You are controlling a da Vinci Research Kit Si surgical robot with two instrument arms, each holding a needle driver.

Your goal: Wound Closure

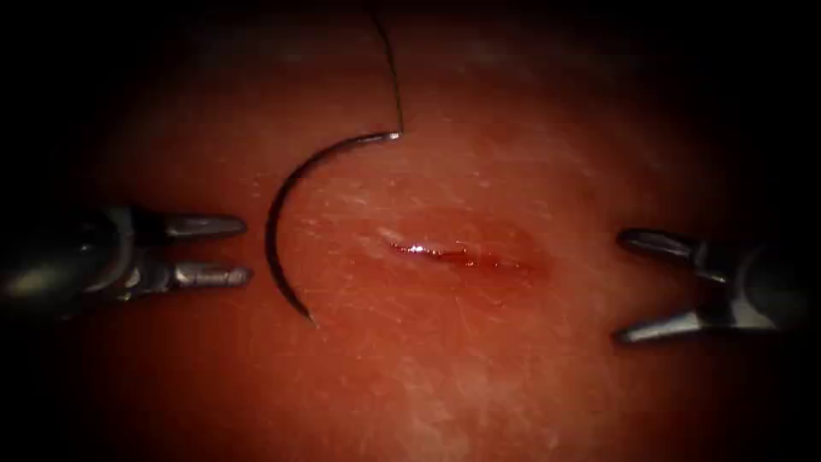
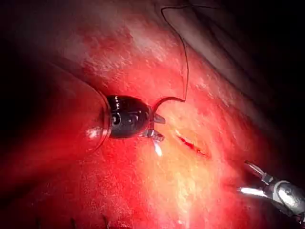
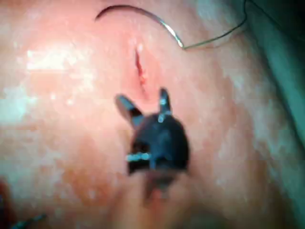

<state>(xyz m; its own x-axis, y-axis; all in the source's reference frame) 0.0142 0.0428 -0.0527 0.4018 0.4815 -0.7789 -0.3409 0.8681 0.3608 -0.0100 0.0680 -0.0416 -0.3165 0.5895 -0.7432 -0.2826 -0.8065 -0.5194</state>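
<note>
From my console: needle lies loose on the tissue, left of the cut, not in the tissue, w/ thread running up from its swaged end. My left tool has jaws moderately apart, holding nothing, tips just beside the needle's mid-curve. My right tool is spread wide, empty, well right of the cut. Judging progress: nothing closed, no stitch visible; whole closure left. Red fluid glistens in the cut. No readable writing or labels anywhere.

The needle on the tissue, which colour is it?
Dark grey metal needle, clearest in the endoscope view.
</note>
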